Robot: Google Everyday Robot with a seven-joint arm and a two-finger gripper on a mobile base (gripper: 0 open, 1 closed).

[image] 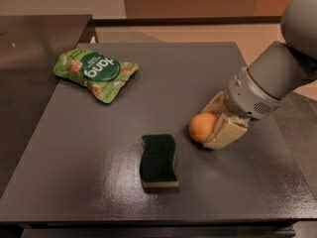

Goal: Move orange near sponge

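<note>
The orange (pixel 201 127) is a small round fruit held between the pale fingers of my gripper (pixel 210 125), low over the dark table, just right of the sponge. The sponge (pixel 158 161) lies flat near the table's front edge, dark green top over a pale yellow base, with a small gap between it and the orange. My gripper is shut on the orange and reaches in from the right on a grey arm (pixel 277 78).
A light green snack bag (pixel 94 73) lies at the back left of the dark grey table (pixel 89 182). A darker counter (pixel 29 48) adjoins on the left. The table's front edge runs just below the sponge.
</note>
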